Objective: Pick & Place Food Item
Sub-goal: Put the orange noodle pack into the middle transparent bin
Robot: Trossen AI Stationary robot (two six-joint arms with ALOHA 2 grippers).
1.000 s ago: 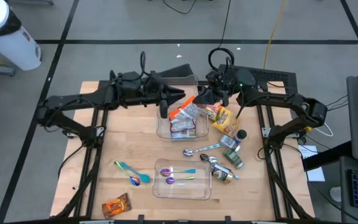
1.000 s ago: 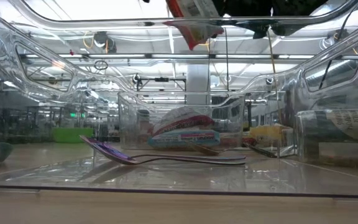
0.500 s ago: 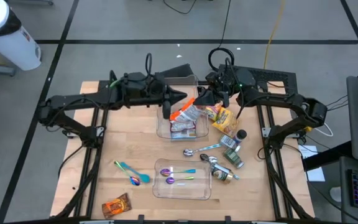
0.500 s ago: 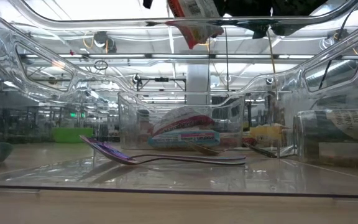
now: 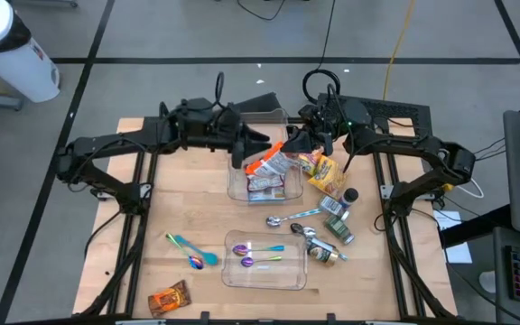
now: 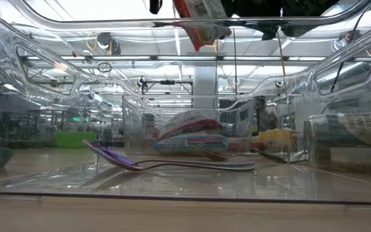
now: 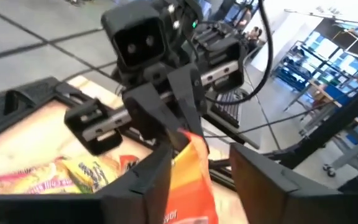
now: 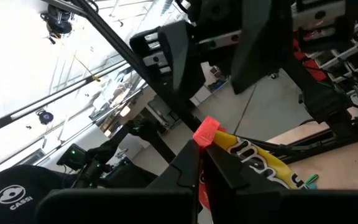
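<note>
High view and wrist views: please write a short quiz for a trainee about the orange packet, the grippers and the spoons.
1. True or false: the right gripper is shut on the orange packet.
2. How many spoons lie in the near tray?
3. The left gripper is: A) shut on a spoon; B) open, one finger on each side of the packet; C) resting in the tray.

Key: 1 true; 2 two; 3 B.
</note>
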